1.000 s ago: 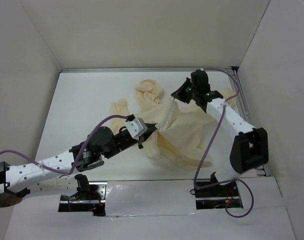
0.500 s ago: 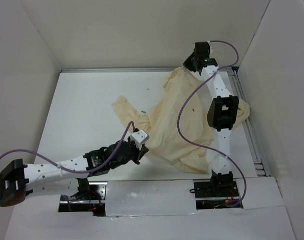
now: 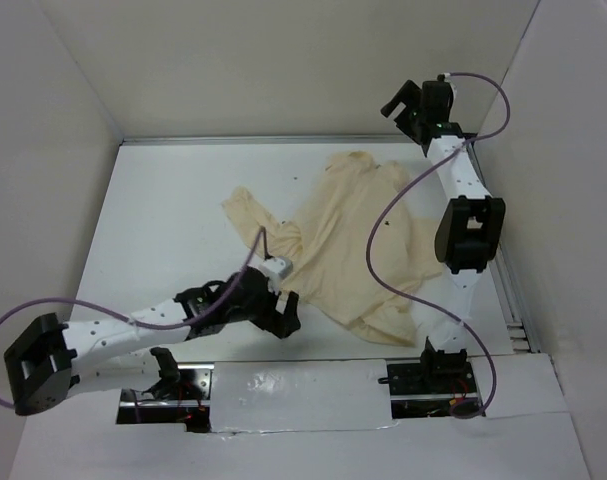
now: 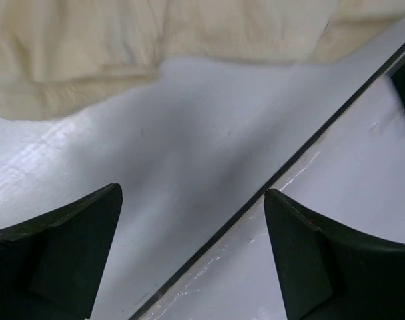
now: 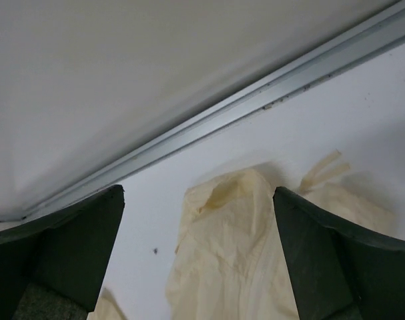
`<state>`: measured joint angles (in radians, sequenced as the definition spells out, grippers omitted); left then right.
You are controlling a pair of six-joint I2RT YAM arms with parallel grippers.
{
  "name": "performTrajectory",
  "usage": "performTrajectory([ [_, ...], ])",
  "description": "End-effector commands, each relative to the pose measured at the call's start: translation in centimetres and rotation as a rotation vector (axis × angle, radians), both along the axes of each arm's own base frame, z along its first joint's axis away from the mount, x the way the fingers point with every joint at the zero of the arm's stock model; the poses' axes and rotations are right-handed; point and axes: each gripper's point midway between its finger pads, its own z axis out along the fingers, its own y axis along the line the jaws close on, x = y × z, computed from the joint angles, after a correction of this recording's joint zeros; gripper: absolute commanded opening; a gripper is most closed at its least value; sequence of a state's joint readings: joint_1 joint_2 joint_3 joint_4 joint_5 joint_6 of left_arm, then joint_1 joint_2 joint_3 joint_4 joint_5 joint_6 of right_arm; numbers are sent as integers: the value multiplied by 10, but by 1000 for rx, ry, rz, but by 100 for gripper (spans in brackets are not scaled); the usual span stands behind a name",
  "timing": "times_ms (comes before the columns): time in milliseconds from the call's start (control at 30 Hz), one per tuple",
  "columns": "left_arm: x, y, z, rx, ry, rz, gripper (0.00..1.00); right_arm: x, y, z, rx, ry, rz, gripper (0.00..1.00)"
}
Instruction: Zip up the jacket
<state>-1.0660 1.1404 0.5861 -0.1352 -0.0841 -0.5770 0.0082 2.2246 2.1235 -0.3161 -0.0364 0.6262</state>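
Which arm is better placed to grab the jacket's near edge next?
Left, probably. The left gripper is open and low over the table, with the near edge of the jacket just ahead of its fingers. The right gripper, also open, sits high at the far corner.

I see the wrinkled cream fabric jacket (image 3: 368,240) lying on the flat white table (image 3: 163,220), right of centre. My left gripper (image 3: 287,320) sits near its near-left hem, off the cloth. My right gripper (image 3: 401,104) hangs behind its far edge, over the grey metal rail (image 5: 255,100).
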Motion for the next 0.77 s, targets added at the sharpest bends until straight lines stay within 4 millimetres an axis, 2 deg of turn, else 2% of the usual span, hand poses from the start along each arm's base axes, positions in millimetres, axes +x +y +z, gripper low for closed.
performTrajectory([
  [0,22,-4,65,-259,36,13,99,-49,-3,78,-47,-131,3,100],
  [33,23,-2,85,-330,47,-11,99,-75,-4,110,-42,-191,1,100],
  [67,49,15,94,-353,32,75,99,-87,-22,107,-41,-191,-41,100],
  [100,67,22,115,-379,-6,124,99,-106,-28,65,-43,-123,-57,100],
  [133,74,31,119,-362,8,143,99,-134,-36,93,-49,-193,-92,100],
  [167,96,51,124,-348,3,242,99,-147,-50,92,-58,-213,-126,100],
  [200,114,62,144,-348,-19,300,99,-170,-56,54,-60,-140,-146,100],
  [233,120,73,145,-328,0,335,99,-196,-61,70,-50,-176,-166,100],
  [267,139,95,159,-340,-25,403,99,-212,-75,60,-48,-145,-204,100],
  [300,146,103,158,-338,-18,429,99,-239,-79,54,-55,-141,-225,100],
  [333,157,115,163,-357,-39,451,99,-253,-83,51,-60,-136,-247,100],
  [367,161,122,165,-362,-50,460,99,-271,-84,30,-68,-86,-265,100],
  [400,165,128,166,-369,-54,472,99,-291,-86,49,-82,-149,-292,100],
  [467,172,149,171,-395,-64,523,99,-317,-88,36,-88,-130,-325,100],
  [500,171,154,179,-411,-86,517,99,-335,-92,53,-105,-188,-357,100],
  [533,172,166,182,-421,-100,543,99,-345,-94,55,-105,-198,-380,100],
  [567,169,164,182,-430,-108,532,99,-356,-95,46,-108,-177,-398,100],
  [600,167,173,191,-440,-157,554,99,-369,-95,58,-100,-224,-416,100],
  [633,166,176,191,-439,-177,563,99,-377,-97,55,-104,-216,-432,100],
  [667,162,177,193,-441,-208,557,99,-386,-98,62,-101,-246,-445,100],
  [733,158,177,192,-441,-220,558,99,-395,-97,63,-103,-258,-447,100],
])
